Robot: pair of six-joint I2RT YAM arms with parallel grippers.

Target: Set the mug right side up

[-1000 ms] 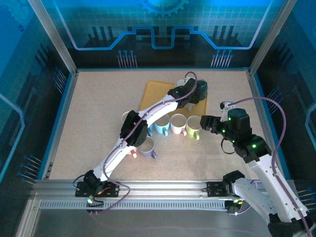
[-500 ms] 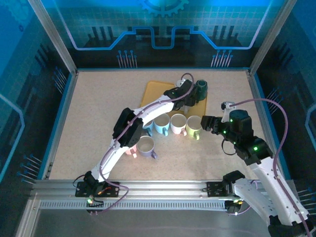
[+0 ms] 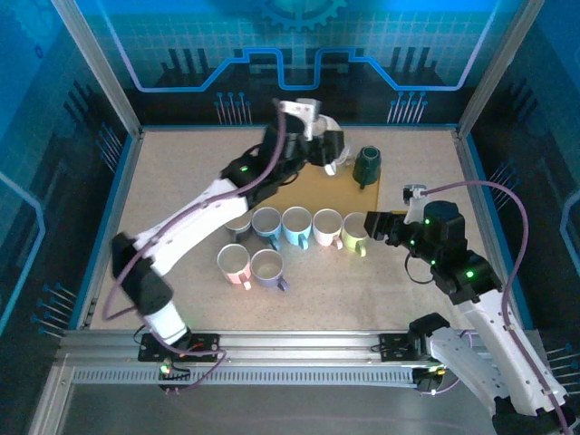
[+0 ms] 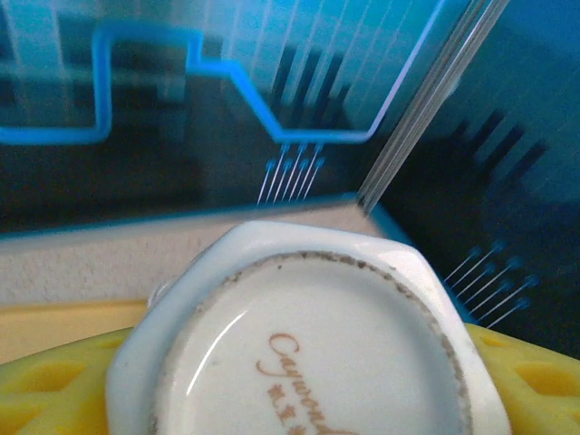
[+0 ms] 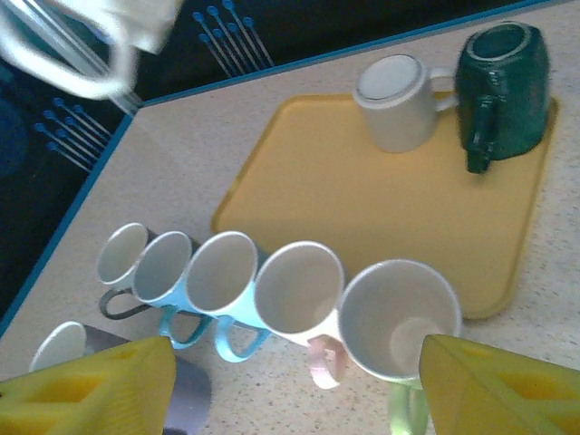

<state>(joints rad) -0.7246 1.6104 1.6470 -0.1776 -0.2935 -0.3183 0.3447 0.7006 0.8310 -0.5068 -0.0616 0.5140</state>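
left wrist view: left gripper [image 4: 294, 394] clamps a white mug [image 4: 308, 335], base toward the lens. right gripper [image 5: 294, 399] stands partly open beside the mug row [image 5: 299, 281] by the near edge of the tray [image 5: 317, 181].

Robot lab cell, aluminium frame [image 3: 95, 63], blue circuit-print walls [image 3: 181, 45], speckled table [image 3: 181, 172]

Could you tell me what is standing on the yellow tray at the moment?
A pale mug, base up, and a dark green mug beside it, at the far right corner of the tray. From above, the left arm covers much of it.
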